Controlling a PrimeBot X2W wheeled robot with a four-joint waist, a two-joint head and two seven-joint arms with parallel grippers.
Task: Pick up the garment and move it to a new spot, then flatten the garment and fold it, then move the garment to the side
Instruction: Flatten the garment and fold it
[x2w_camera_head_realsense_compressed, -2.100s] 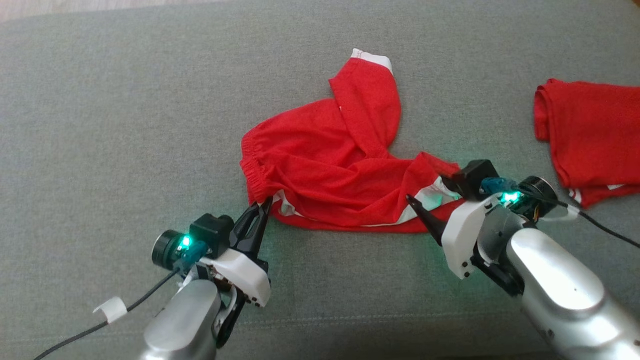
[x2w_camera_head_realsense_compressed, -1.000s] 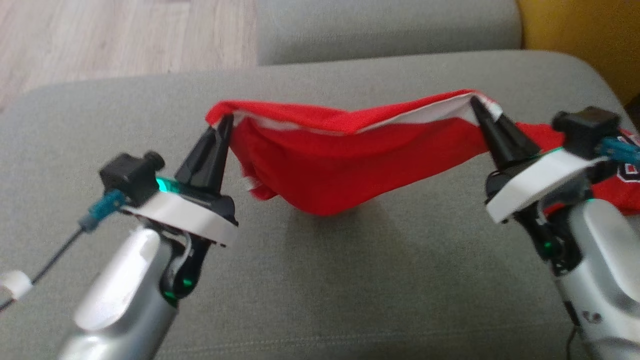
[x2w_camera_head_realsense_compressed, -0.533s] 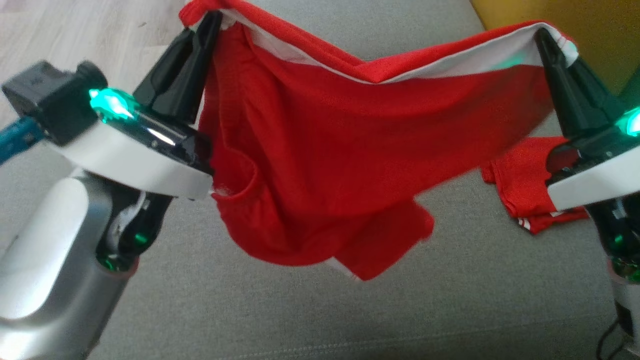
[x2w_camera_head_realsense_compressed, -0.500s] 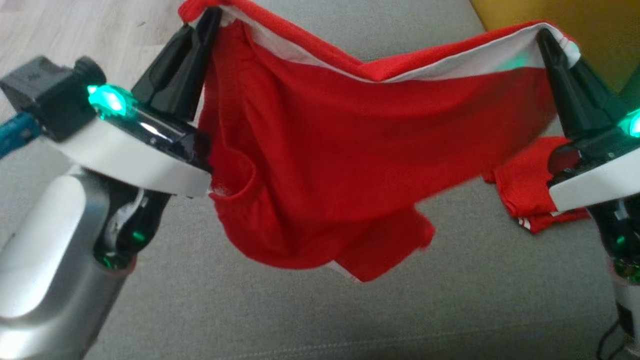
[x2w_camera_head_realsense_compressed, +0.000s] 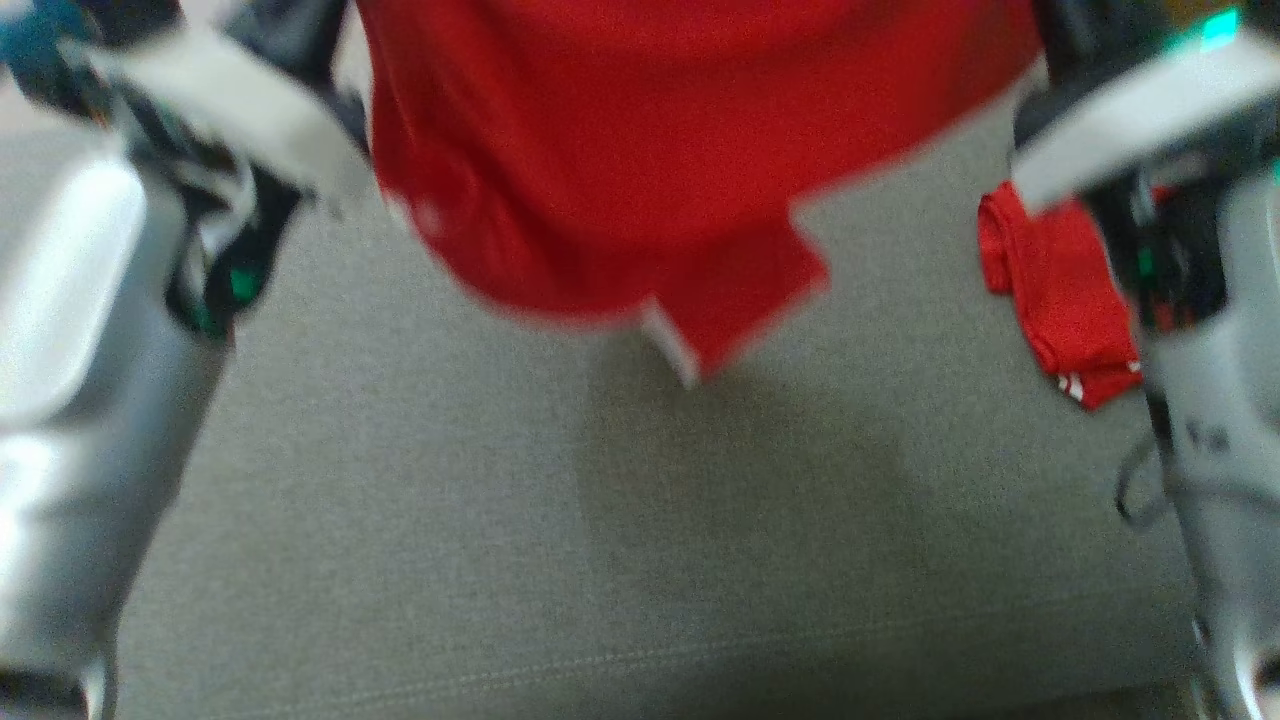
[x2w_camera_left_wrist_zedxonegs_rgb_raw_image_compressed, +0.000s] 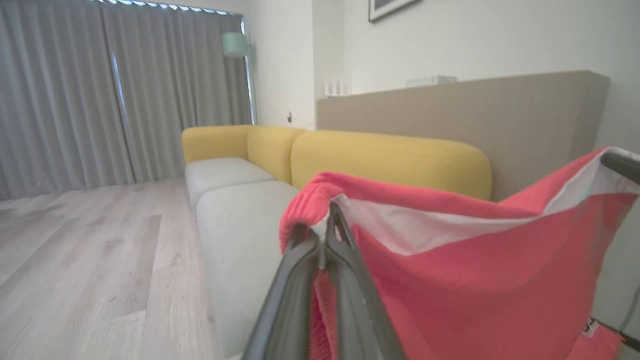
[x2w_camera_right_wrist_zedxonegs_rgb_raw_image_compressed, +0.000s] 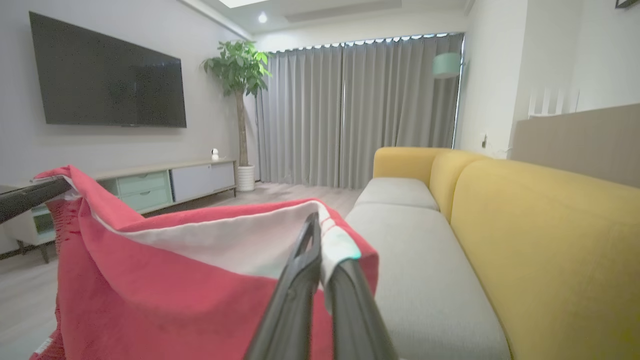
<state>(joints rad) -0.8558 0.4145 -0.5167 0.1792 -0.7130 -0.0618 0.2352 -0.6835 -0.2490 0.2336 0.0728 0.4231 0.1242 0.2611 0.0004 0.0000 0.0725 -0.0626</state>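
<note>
Hanging over grey sofa (x2w_camera_head_realsense_compressed: 500, 520), red garment (x2w_camera_head_realsense_compressed: 640, 120), left claw (x2w_camera_left_wrist_zedxonegs_rgb_raw_image_compressed: 329, 215) clamping its edge, right claw (x2w_camera_right_wrist_zedxonegs_rgb_raw_image_compressed: 321, 240) likewise.

Open cushion (x2w_camera_head_realsense_compressed: 500, 560) beneath hanging garment (x2w_camera_head_realsense_compressed: 650, 150), red cloth (x2w_camera_head_realsense_compressed: 1060, 290) at right

The right pincer (x2w_camera_right_wrist_zedxonegs_rgb_raw_image_compressed: 322, 240) is clamped on the white-lined edge of the red garment (x2w_camera_right_wrist_zedxonegs_rgb_raw_image_compressed: 175, 300). The cloth hangs stretched leftward to the left pincer (x2w_camera_right_wrist_zedxonegs_rgb_raw_image_compressed: 55, 187), which meets its other corner. Beyond, a sofa (x2w_camera_right_wrist_zedxonegs_rgb_raw_image_compressed: 430, 280) with a grey seat and yellow back runs toward grey curtains (x2w_camera_right_wrist_zedxonegs_rgb_raw_image_compressed: 360, 110). A television (x2w_camera_right_wrist_zedxonegs_rgb_raw_image_compressed: 105, 75), a plant (x2w_camera_right_wrist_zedxonegs_rgb_raw_image_compressed: 240, 70) and a low cabinet (x2w_camera_right_wrist_zedxonegs_rgb_raw_image_compressed: 170, 182) line the left wall.
</note>
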